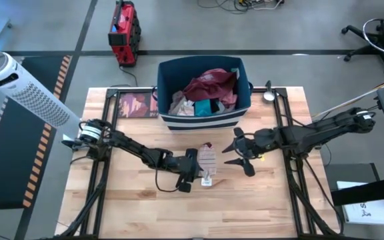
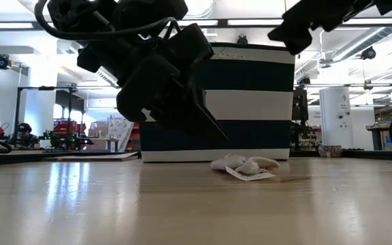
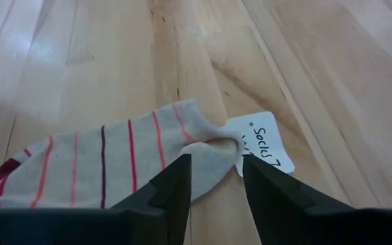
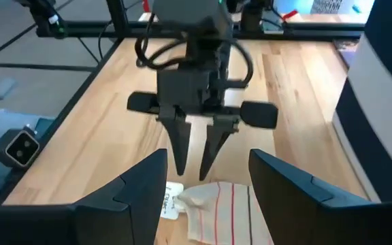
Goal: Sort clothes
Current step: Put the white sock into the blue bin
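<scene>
Left wrist view: striped sock (image 3: 114, 163) below left pincer (image 3: 214, 178) fingers

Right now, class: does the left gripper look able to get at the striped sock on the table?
Probably yes. The left gripper is above the striped sock beside its paper tag, with nothing between them.

A wooden table (image 1: 139, 200) carries a striped sock (image 1: 207, 160) and a blue bin (image 1: 204, 113).
</scene>
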{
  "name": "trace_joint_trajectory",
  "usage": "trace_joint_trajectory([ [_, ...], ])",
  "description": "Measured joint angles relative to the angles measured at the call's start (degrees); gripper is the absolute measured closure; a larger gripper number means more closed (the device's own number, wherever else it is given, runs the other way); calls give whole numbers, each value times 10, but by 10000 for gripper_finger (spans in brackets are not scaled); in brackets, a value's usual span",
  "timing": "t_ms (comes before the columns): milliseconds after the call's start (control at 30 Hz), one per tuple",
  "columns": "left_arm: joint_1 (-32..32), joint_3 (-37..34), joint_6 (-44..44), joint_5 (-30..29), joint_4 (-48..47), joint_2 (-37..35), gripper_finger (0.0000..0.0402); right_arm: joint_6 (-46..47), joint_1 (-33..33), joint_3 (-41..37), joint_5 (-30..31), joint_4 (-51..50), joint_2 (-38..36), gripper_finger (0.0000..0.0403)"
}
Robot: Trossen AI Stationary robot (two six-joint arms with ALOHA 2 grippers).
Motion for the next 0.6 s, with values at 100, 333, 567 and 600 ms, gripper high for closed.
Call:
trace_joint_trajectory([
  [100,0,0,0,0,1,3,273,0,1,-3,-1,8,13,213],
  [333,4,0,0,-1,4,4,241,1,6,-3,-1,16,29,213],
  [567,20,0,-4,1,12,4,215,0,13,-3,-1,26,27,218],
  [600,22,0,-5,8,13,4,214,0,14,-3,-1,28,27,218],
])
